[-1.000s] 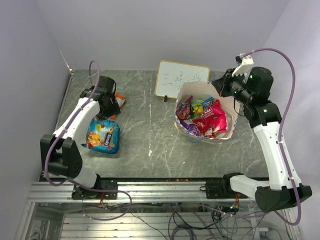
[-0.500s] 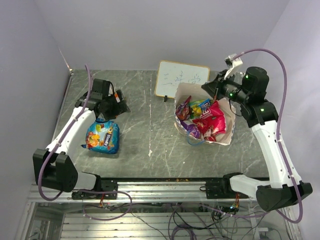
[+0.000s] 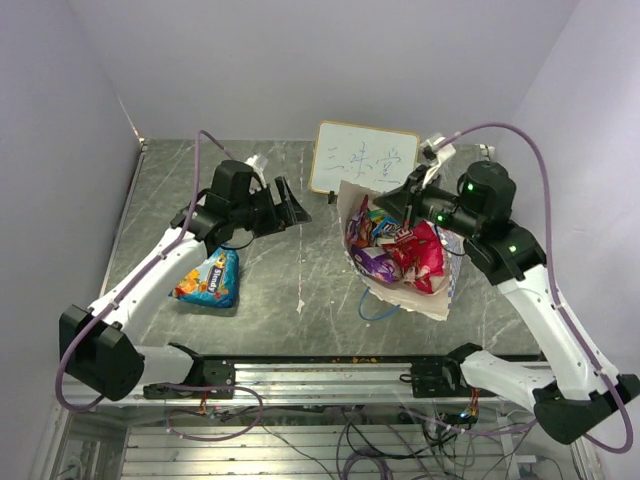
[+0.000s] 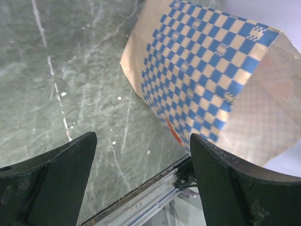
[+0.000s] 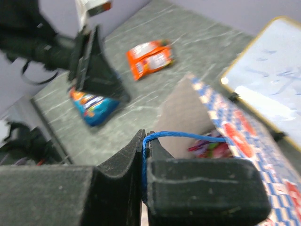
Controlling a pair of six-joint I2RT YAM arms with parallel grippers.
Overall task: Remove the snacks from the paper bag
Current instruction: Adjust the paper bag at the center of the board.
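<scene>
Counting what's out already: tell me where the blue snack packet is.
In the top view the blue packet lies on the left side of the table, beside the left arm, well left of the paper bag.

Landmark: paper bag (image 3: 437, 296). Snacks (image 3: 400, 250) piled inside it. Signboard (image 3: 365, 158) just behind bag. One packet (image 3: 208, 280) on table (image 3: 300, 260) well left of bag; second packet (image 5: 149, 57) left too, further back. Left gripper (image 3: 292, 210) left of bag, apart. Right gripper (image 5: 145, 146) at bag's rear rim, cord handle (image 5: 178, 135) pinched between fingers.
</scene>
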